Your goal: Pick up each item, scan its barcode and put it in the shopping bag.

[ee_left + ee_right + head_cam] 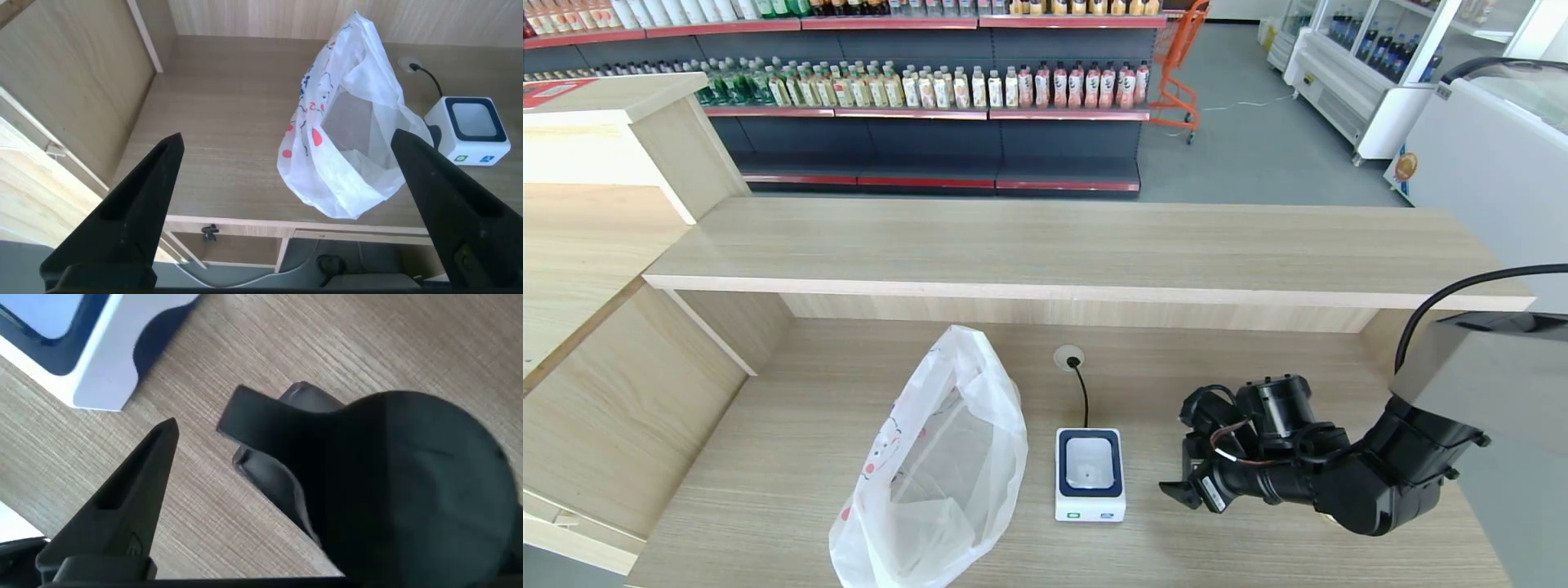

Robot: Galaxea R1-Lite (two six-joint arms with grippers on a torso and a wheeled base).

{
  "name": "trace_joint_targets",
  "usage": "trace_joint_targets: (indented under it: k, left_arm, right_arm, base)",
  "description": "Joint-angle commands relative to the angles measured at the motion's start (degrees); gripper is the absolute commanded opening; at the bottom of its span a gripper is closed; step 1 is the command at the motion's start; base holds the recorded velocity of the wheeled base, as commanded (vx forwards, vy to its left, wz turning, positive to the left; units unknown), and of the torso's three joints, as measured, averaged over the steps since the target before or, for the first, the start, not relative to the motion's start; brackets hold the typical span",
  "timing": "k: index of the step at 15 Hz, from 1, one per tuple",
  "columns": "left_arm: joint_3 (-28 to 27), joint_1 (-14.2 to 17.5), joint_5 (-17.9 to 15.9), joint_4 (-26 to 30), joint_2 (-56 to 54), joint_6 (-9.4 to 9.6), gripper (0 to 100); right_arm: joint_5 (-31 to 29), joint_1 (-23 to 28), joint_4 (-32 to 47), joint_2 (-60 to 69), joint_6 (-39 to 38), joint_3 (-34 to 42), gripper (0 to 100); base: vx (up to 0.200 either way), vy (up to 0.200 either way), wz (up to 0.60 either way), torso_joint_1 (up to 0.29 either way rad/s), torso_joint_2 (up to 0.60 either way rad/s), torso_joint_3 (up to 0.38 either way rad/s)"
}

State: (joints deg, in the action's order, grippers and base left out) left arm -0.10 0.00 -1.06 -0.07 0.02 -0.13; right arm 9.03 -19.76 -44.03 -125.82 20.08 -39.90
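A white plastic shopping bag (931, 465) with red and blue print stands open on the lower counter; it also appears in the left wrist view (347, 122). Just right of it sits a white and blue barcode scanner (1089, 474) (470, 126) (90, 343), its black cable running to a hole in the counter. My right gripper (1180, 469) (200, 425) hangs low over the counter just right of the scanner, open, with a black object between its fingers. My left gripper (288, 140) is held high above the counter's near-left side, wide open and holding nothing.
A raised wooden ledge (1086, 253) runs along the back of the counter, and a wooden side wall (629, 408) closes its left end. Behind stand store shelves of bottles (931, 86) and freezers (1478, 155).
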Motion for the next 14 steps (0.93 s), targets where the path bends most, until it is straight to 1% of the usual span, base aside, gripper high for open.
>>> trace_joint_targets:
  k: [1, 4, 5, 8, 10, 14]
  left_arm:
    - [0.01, 0.0, -0.08, -0.01, -0.02, -0.04, 100]
    - [0.01, 0.0, 0.01, -0.01, -0.02, -0.04, 100]
    - [0.01, 0.0, 0.01, -0.01, -0.02, -0.04, 100]
    - [0.01, 0.0, 0.01, -0.01, -0.02, -0.04, 100]
    - [0.01, 0.0, 0.01, -0.01, -0.02, -0.04, 100]
    - [0.01, 0.0, -0.08, -0.01, -0.02, -0.04, 100]
  right_arm:
    - [2.22, -0.19, -0.35, 0.14, -0.04, -1.23, 100]
    - [4.68, -0.19, -0.35, 1.1, -0.04, -1.15, 100]
    - [5.12, -0.19, -0.35, 1.37, -0.04, -1.06, 0]
    - [5.03, -1.07, -0.62, 2.68, 0.4, 0.96, 0]
    - [4.77, -1.16, -2.11, 3.74, 0.58, 3.95, 0]
    - [4.68, -1.07, -2.2, 7.25, 0.66, 6.68, 0]
  base:
    - [0.0, 0.0, 0.0, 0.0, 0.0, 0.0]
    - [0.0, 0.0, 0.0, 0.0, 0.0, 0.0]
    - [0.0, 0.0, 0.0, 0.0, 0.0, 0.0]
    - [0.0, 0.0, 0.0, 0.0, 0.0, 0.0]
    - [0.0, 0.0, 0.0, 0.0, 0.0, 0.0]
    - [0.0, 0.0, 0.0, 0.0, 0.0, 0.0]
